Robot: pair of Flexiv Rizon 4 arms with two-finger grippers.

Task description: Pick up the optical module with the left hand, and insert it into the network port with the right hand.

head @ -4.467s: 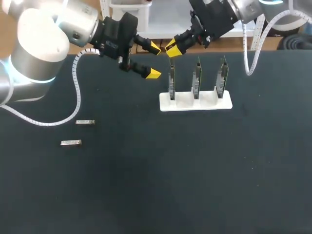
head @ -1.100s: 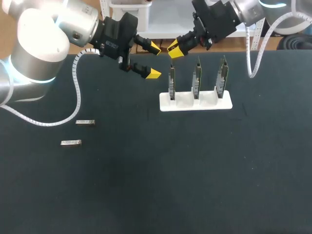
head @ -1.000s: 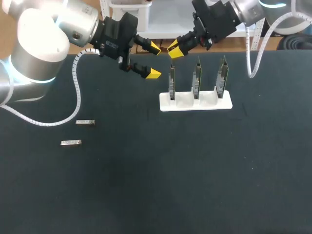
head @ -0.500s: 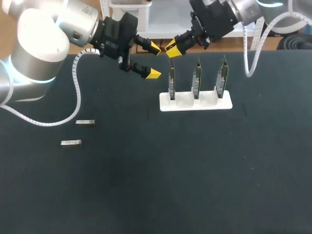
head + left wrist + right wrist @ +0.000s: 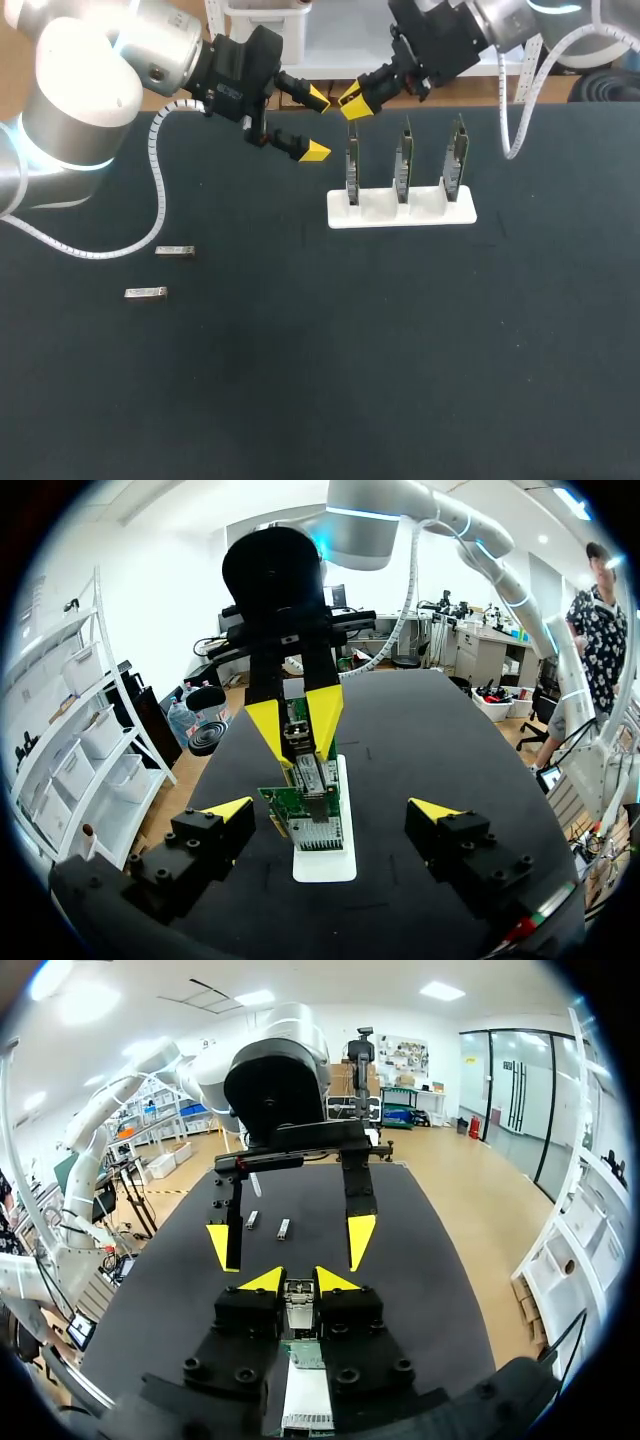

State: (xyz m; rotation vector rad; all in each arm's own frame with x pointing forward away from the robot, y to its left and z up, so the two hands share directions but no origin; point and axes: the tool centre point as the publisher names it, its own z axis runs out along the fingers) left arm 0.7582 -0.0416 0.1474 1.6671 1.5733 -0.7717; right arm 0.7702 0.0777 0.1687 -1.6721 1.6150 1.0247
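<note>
**Lining the module up with the port**

You are working at the far edge of the tabletop [image 5: 300, 380], where a white stand [image 5: 402, 212] is carrying three upright boards. Your left gripper [image 5: 316, 124] is hanging spread and empty near the left-hand board [image 5: 352, 168]; leave it clear. Your right gripper [image 5: 350, 101] is pinching the optical module [image 5: 300, 1305] just above that board's network port [image 5: 308, 778]. Be squaring the module to the opening, then pressing straight and gently. Two spare modules [image 5: 175, 251] are lying near the left edge.

Right gripper [image 5: 352, 100] above leftmost card [image 5: 352, 170]; two optical modules [image 5: 175, 250] [image 5: 146, 293] lying left.
</note>
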